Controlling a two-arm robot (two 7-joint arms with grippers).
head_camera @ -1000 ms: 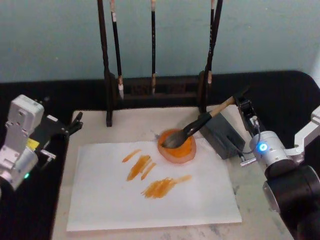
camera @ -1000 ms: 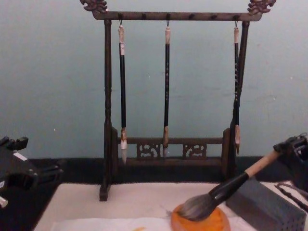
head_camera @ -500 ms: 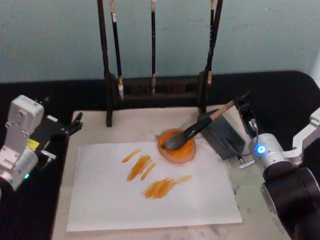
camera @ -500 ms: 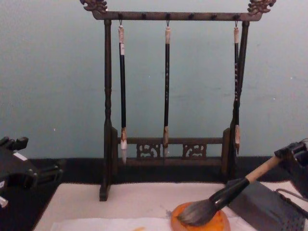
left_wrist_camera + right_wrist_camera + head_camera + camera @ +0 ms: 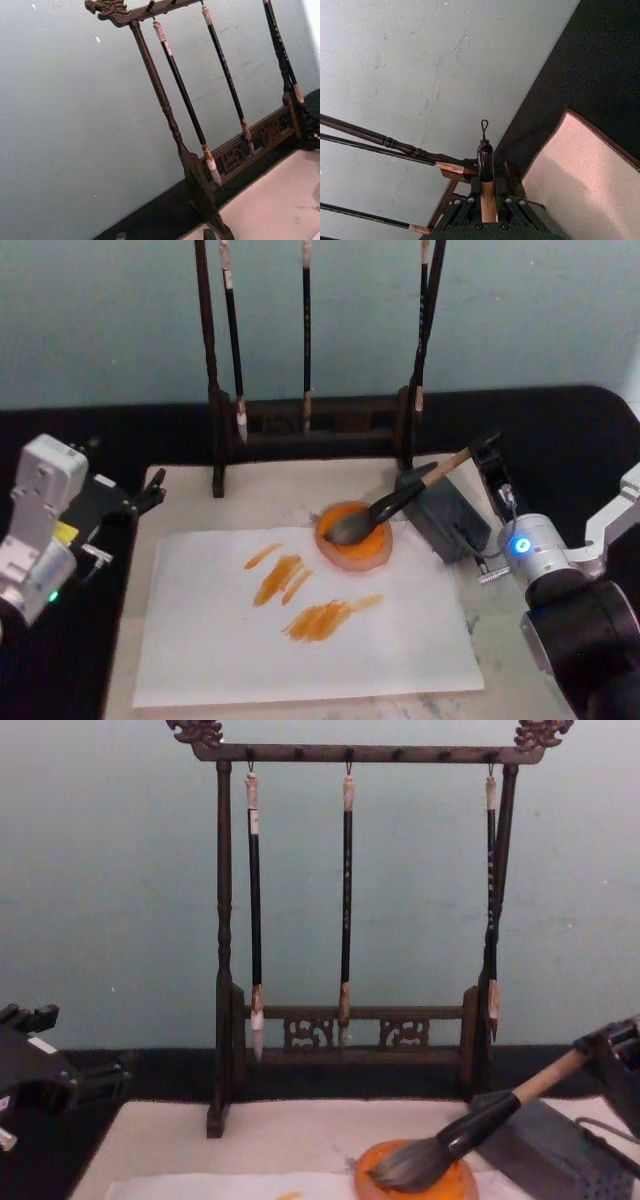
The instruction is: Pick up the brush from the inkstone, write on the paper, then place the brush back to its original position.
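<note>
While the right gripper (image 5: 487, 452) clamps the brush (image 5: 395, 502) handle (bristles in the inkstone (image 5: 354, 534)), the left gripper (image 5: 152, 490), open and empty, idles at nine o'clock.

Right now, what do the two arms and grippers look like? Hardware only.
Left arm: boxy white wrist housing with a yellow label and a small green light, ending in a black left gripper with thin fingers. Right arm: rounded black forearm shell, silver wrist ring with a glowing blue LED, a white bracket to the side, thin cables at the wrist, and a black right gripper with visible screw heads.
</note>
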